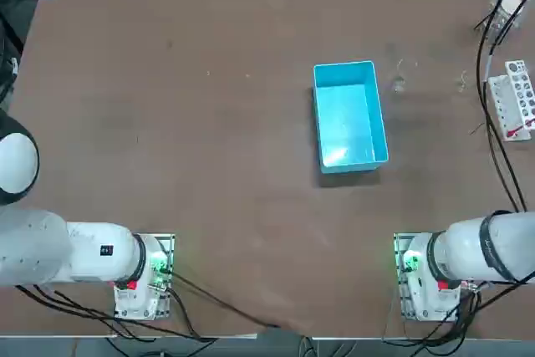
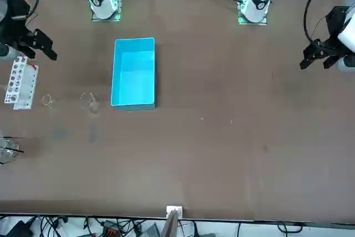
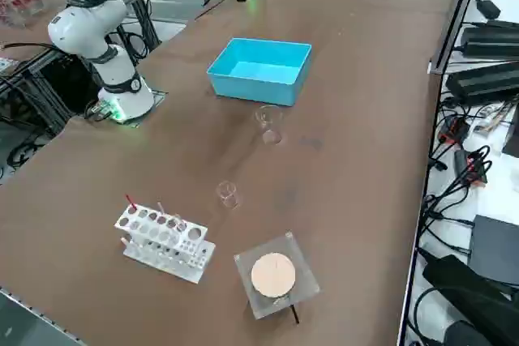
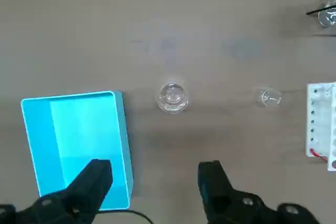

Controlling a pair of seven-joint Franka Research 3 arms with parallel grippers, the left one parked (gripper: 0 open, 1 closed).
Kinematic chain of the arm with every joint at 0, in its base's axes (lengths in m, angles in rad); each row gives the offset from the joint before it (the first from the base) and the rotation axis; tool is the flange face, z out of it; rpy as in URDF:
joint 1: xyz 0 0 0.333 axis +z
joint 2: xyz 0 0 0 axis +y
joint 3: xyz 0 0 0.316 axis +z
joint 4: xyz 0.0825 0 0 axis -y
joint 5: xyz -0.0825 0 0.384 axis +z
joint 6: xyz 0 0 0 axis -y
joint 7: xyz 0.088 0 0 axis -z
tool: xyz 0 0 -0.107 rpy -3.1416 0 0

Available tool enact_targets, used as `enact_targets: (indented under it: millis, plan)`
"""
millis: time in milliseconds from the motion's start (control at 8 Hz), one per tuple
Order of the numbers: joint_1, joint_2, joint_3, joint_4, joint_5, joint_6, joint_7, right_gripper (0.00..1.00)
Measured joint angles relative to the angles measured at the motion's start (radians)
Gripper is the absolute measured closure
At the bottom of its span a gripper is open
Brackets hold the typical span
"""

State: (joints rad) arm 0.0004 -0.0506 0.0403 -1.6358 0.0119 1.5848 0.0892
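My right gripper [image 4: 155,182] hangs high above the table, open, with nothing between its fingers. In the front view the right gripper [image 2: 45,48] shows at the left edge, above the test tube rack [image 2: 19,81]. Below it in the wrist view lie an empty blue bin [image 4: 76,145] and a small clear glass beaker [image 4: 172,97], which stands beside the bin. A second, smaller glass [image 4: 269,97] stands between that beaker and the rack [image 4: 323,127]. From overhead the bin [image 1: 349,114] lies right of centre.
The white rack [image 3: 165,241] with a red-capped tube stands near the table's right edge. A clear square plate with a tan disc [image 3: 274,275] sits beyond it at the far right corner. Cables [image 1: 493,81] trail over the right edge. The two glasses [image 3: 268,123] [image 3: 228,193] stand apart.
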Motion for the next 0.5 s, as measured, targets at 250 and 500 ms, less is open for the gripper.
enact_targets:
  millis: [250, 500]
  plan:
    - [-0.001, 0.0, -0.001, 0.0, 0.0, -0.001, 0.0, 0.0]
    - [-0.001, 0.001, -0.002, 0.0, 0.0, -0.001, 0.0, 0.0]
